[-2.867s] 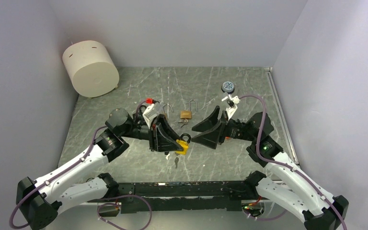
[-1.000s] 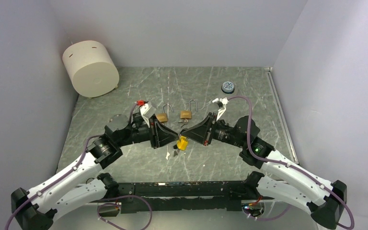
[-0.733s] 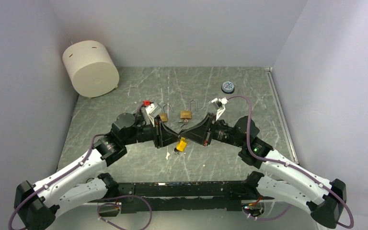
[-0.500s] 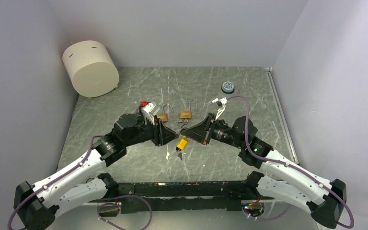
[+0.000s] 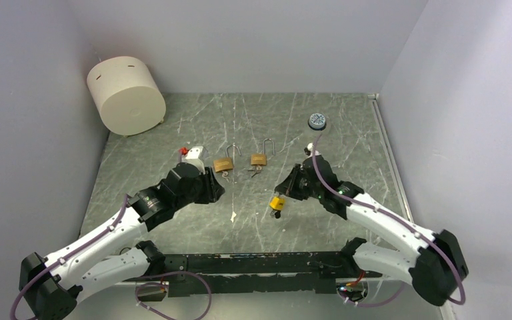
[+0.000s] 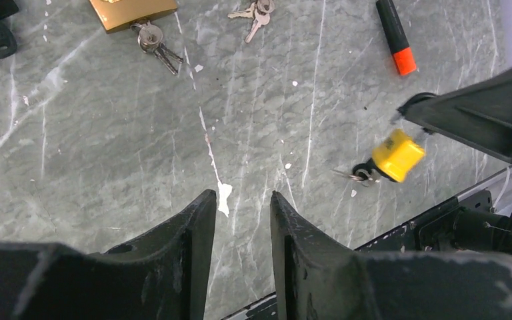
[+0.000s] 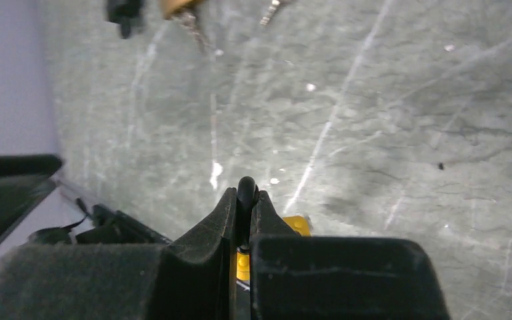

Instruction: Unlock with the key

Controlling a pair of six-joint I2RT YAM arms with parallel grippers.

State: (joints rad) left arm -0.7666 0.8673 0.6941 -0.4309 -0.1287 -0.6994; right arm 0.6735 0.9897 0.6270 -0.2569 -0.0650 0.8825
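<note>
Yellow padlock [image 6: 398,155] hangs from the clamped right tool [image 7: 245,195]; left tool [image 6: 241,203] slightly parted, empty.

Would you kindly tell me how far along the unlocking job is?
Done: the left brass padlock and right brass padlock lie with shackles raised. In hand: the right hand pinches the yellow padlock by its shackle, keys dangling at its base. Remaining: the open left hand holds no key; whether this shackle is released cannot be told.
</note>
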